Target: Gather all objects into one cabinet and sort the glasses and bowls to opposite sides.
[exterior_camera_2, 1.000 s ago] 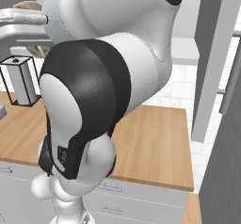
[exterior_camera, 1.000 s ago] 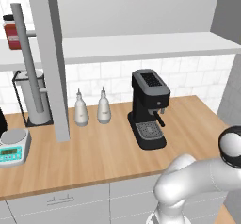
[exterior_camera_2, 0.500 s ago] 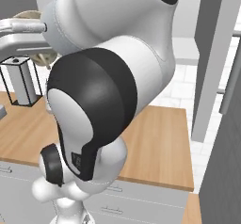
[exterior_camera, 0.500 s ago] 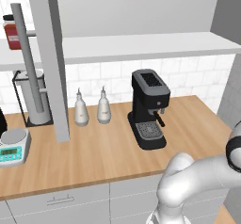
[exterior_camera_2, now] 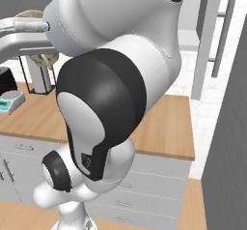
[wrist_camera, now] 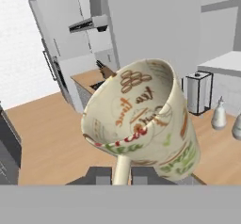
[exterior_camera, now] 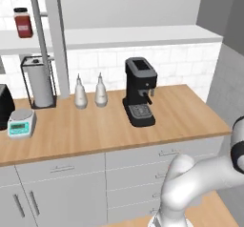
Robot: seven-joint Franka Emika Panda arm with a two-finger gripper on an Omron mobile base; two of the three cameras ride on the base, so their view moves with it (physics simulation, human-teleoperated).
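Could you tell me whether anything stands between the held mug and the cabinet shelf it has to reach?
Nothing visible does: the gripper holds the mug by its handle in open air, and the shelf has no door in front.

Hand view: I've got the beige mug point(wrist_camera: 141, 119) dead centre, tilted, mouth facing the camera, printed lettering visible inside. Its handle point(wrist_camera: 120, 170) runs down between the gripper point(wrist_camera: 121, 175) fingers at the bottom edge, clamped on it. Right side of frame: wooden counter point(wrist_camera: 221, 148), paper towel holder point(wrist_camera: 197, 92), two white bottles point(wrist_camera: 219, 115). Upper left: tall white cabinets point(wrist_camera: 66, 49).
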